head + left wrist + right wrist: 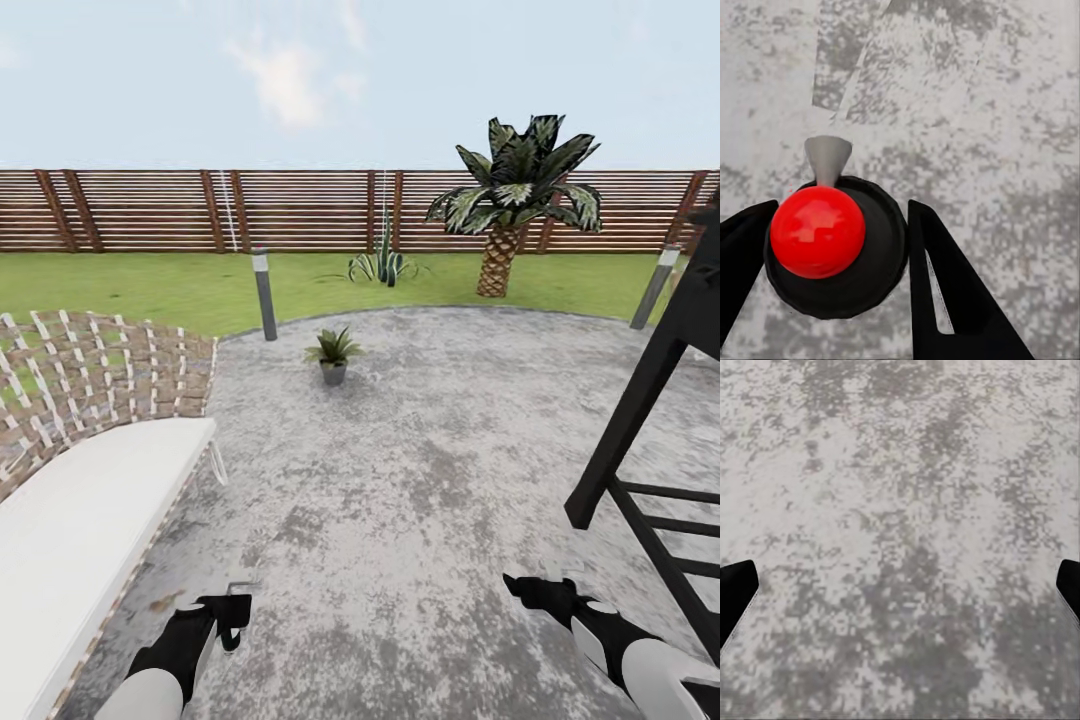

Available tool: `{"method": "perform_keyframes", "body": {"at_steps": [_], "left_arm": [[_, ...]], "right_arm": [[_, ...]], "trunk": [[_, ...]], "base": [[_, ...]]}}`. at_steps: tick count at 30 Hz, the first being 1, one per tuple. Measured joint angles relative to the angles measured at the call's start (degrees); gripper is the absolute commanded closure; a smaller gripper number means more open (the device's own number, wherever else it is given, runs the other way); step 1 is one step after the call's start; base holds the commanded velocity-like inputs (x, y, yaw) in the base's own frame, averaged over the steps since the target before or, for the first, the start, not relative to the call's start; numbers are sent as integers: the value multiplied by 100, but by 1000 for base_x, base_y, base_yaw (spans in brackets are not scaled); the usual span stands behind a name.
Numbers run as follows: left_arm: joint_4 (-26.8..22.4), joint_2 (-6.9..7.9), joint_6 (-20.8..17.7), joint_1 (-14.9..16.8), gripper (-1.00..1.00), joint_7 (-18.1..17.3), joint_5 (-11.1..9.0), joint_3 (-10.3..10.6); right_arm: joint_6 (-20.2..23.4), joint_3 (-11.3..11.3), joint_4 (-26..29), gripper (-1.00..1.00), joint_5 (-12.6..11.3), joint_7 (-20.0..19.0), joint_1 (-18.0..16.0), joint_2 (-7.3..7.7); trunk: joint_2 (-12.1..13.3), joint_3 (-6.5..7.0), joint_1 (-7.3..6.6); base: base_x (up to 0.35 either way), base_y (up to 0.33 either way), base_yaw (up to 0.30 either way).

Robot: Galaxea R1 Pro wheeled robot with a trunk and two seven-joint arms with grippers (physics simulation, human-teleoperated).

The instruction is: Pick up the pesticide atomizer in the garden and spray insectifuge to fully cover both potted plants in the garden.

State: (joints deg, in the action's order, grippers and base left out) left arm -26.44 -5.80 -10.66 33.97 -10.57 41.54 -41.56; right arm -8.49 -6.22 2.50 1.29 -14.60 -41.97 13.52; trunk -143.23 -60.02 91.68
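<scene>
Grey patio [420, 480], fence behind. My left gripper [836, 240] clamps atomizer [825, 232]; right gripper [900, 585] wide, empty. Potted plant [333, 355] ahead, well apart. Pickup done; spraying left, I judge.

Head camera overlooks patio [420, 480]; wrists face paving

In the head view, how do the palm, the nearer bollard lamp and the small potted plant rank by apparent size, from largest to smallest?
As they look in the head view:
1. Palm, the largest, though it stands farthest away.
2. Nearer bollard lamp, tall but thin.
3. Potted plant, the smallest, on the patio.
</scene>
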Motion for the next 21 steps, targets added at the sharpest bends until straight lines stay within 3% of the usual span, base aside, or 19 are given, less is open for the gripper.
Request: {"method": "perform_keyframes", "body": {"at_steps": [21], "left_arm": [[0,0,1,0,100,0,0,1]], "right_arm": [[-1,0,0,-100,-2,-3,0,0]], "trunk": [[0,0,0]], "base": [[339,0,0]]}}
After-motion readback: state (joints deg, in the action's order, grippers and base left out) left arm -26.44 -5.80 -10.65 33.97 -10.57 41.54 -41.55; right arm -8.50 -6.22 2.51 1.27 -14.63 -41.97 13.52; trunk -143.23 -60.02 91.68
